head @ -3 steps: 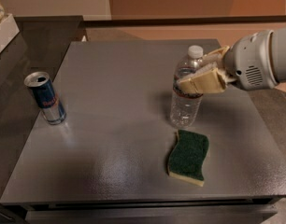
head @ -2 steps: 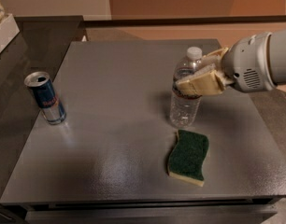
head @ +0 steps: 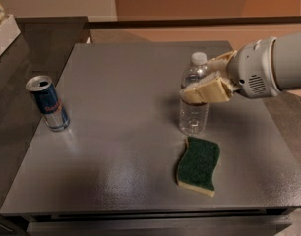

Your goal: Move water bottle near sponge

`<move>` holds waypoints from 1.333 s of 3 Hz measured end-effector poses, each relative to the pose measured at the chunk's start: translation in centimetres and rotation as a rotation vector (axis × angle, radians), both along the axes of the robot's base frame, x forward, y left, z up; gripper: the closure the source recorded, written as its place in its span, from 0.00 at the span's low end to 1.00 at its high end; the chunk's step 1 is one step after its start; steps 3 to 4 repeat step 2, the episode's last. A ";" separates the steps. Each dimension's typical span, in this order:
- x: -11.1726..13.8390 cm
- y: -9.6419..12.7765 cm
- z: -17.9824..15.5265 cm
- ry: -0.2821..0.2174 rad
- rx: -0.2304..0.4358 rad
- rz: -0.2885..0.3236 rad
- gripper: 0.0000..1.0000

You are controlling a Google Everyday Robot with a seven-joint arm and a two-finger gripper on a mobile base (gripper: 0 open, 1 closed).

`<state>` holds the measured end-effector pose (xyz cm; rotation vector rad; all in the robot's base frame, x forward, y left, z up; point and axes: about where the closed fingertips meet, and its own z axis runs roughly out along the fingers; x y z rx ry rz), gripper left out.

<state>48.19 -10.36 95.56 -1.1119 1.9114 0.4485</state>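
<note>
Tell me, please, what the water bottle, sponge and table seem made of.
Water bottle: clear, glossy ribbed plastic, see-through. Sponge: matte dark green scourer over pale yellow foam. Table: perhaps grey metal or laminate; soft sheen. The gripper, from the right, releases the bottle's upper half.

At right, a tan pincer (head: 198, 82) releases the clear, white-capped water bottle (head: 193, 117); the sponge (head: 198, 165) is dark green over pale yellow, the can (head: 48, 103) blue-and-silver, the tabletop (head: 116, 112) grey.
</note>
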 end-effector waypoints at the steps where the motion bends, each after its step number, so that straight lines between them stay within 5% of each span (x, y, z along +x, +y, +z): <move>1: 0.2 0.1 -0.3 0.003 0.003 0.002 0.00; 4: 0.2 0.1 -0.3 0.003 0.003 0.002 0.00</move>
